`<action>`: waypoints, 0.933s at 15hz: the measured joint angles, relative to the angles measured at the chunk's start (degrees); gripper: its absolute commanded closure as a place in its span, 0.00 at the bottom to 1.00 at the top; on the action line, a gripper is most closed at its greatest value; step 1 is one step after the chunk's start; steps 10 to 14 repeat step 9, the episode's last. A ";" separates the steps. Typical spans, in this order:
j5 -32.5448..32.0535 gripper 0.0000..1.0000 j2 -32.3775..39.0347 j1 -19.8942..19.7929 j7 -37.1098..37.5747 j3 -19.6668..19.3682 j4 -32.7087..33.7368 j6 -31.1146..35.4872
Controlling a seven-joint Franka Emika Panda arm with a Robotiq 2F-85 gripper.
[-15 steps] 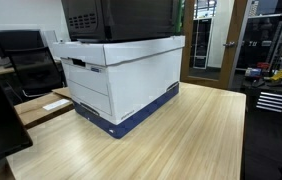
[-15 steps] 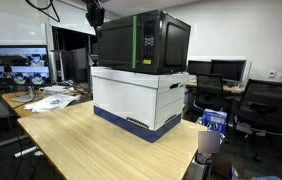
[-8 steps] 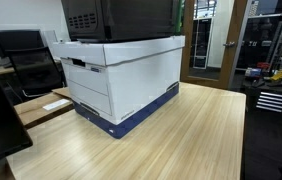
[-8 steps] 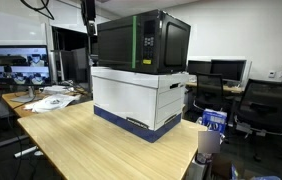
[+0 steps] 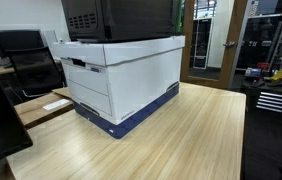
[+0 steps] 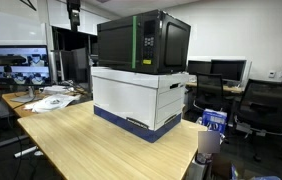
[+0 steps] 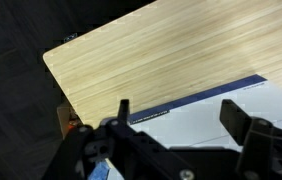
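The gripper [image 7: 179, 118] is wide open in the wrist view. Its two dark fingers [image 7: 124, 110] stand far apart and there is nothing between them. Below the gap one sees a white surface with a blue edge, which belongs to the box [image 7: 271, 95], and behind it the light wooden table [image 7: 131, 60]. The fingers do not touch the box or the table.

In an exterior view the gripper [image 6: 73, 12] hangs high at the top edge of the picture. It is small and dark there, so its opening cannot be read from this view. The black microwave [image 6: 141, 42] is the nearest thing to it. The microwave is lower than the gripper and to the right of it in the picture, and clearly apart from it.

The microwave stands upright on the lid of the white box [image 6: 136, 95], and the box, which has a blue base, stands on the table [image 6: 81, 140]. In an exterior view from another place the microwave [image 5: 121, 18], the box [image 5: 121, 75] and the table [image 5: 181, 140] show as well, but the gripper is outside the picture.

Some papers [image 6: 51, 100] lie on a desk near a monitor [image 6: 16, 62], well apart from the box.
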 measured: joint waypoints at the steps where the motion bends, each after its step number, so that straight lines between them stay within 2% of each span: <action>1: -1.03 0.00 -0.05 0.33 -1.13 -0.48 -0.03 -1.08; 7: -5.91 0.00 -0.14 1.83 -7.66 -2.50 -0.97 -2.86; 14: -5.95 0.00 -0.14 1.86 -8.14 -2.58 -1.01 -2.86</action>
